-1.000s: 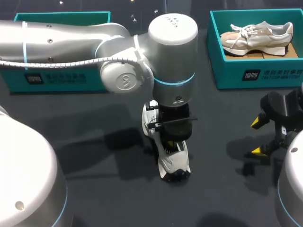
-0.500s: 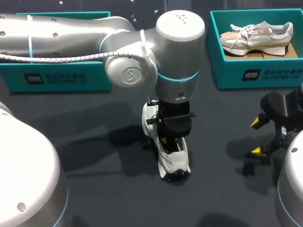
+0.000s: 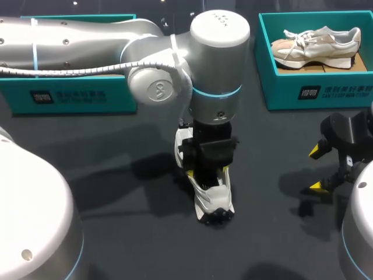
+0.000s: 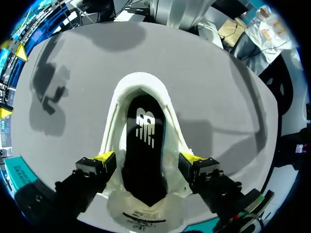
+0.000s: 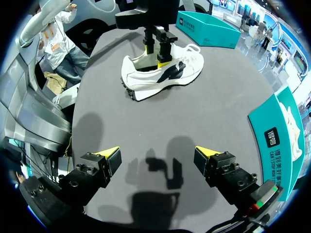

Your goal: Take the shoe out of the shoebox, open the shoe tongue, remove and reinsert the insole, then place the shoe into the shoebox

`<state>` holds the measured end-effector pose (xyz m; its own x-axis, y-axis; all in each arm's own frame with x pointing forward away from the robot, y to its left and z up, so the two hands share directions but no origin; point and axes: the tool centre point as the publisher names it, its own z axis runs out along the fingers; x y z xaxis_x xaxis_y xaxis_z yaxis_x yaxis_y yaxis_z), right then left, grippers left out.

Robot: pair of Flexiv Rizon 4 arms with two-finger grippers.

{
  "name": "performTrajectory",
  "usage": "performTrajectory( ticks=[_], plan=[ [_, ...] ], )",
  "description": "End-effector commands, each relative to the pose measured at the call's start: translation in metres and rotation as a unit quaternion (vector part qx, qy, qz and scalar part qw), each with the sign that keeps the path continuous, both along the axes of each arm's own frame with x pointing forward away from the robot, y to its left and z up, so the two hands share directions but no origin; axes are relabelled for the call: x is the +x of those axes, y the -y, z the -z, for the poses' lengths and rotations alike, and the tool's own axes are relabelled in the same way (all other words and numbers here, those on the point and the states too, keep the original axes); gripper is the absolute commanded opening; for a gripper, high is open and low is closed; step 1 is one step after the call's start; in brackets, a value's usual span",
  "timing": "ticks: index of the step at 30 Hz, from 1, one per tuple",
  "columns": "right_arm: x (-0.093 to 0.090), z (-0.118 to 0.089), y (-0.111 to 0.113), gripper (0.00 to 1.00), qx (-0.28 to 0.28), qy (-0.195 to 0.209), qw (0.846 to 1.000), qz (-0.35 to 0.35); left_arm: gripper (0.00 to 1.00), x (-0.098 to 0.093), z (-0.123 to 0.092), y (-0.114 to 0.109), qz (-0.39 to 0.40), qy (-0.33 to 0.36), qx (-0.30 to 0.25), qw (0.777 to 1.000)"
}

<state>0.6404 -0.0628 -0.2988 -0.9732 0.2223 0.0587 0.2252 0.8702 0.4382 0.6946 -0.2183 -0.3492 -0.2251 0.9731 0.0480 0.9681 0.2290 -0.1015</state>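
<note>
A white sneaker (image 3: 213, 198) with black side marks lies on the dark table, heel toward the front edge. My left arm reaches past the middle, and its gripper (image 3: 208, 171) hangs open right over the shoe's mouth. In the left wrist view the black insole (image 4: 144, 145) lies flat inside the shoe, and the gripper (image 4: 148, 158) straddles the collar with one yellow fingertip (image 4: 104, 156) on each side. My right gripper (image 3: 317, 170) stands open and empty well to the right of the shoe (image 5: 163, 75), with nothing between its fingers (image 5: 109, 151).
A teal shoebox (image 3: 280, 87) at the back right holds a beige sneaker (image 3: 315, 45). Another teal shoebox (image 3: 70, 96) stands at the back left, mostly hidden behind my left arm. Dark table surface lies bare between the shoe and my right gripper.
My left gripper has gone from shut to wide open over the shoe's mouth, and its wrist shifted slightly to the right. The right arm has not moved.
</note>
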Motion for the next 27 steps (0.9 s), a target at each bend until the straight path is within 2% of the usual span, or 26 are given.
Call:
performTrajectory(
  ticks=[1,10,12,17,20,23,27],
  plan=[
    [-0.002,0.0,0.0,1.0,-0.001,0.002,1.0,0.001,1.0,0.001,0.001,-0.004,0.001,-0.002,-0.005,1.0],
    [-0.002,0.0,0.0,1.0,-0.001,0.002,1.0,0.001,1.0,0.007,-0.007,-0.002,0.0,-0.013,-0.033,0.999],
    [-0.002,0.0,0.0,1.0,-0.001,0.002,1.0,0.001,0.94,0.009,-0.008,0.0,0.0,-0.015,-0.036,0.999],
    [-0.002,0.0,0.0,1.0,-0.001,0.002,1.0,0.001,0.88,0.013,-0.008,0.002,0.0,-0.018,-0.038,0.999],
    [-0.002,0.0,0.0,1.0,-0.001,0.002,1.0,0.001,0.8,0.016,-0.008,0.003,-0.002,-0.019,-0.038,0.999],
    [-0.002,0.0,0.0,1.0,-0.001,0.002,1.0,0.001,0.77,0.021,-0.007,0.003,-0.006,-0.019,-0.037,0.999],
    [-0.002,0.0,0.0,1.0,-0.001,0.002,1.0,0.001,0.77,0.028,-0.01,0.0,-0.012,-0.018,-0.035,0.999]
  ],
)
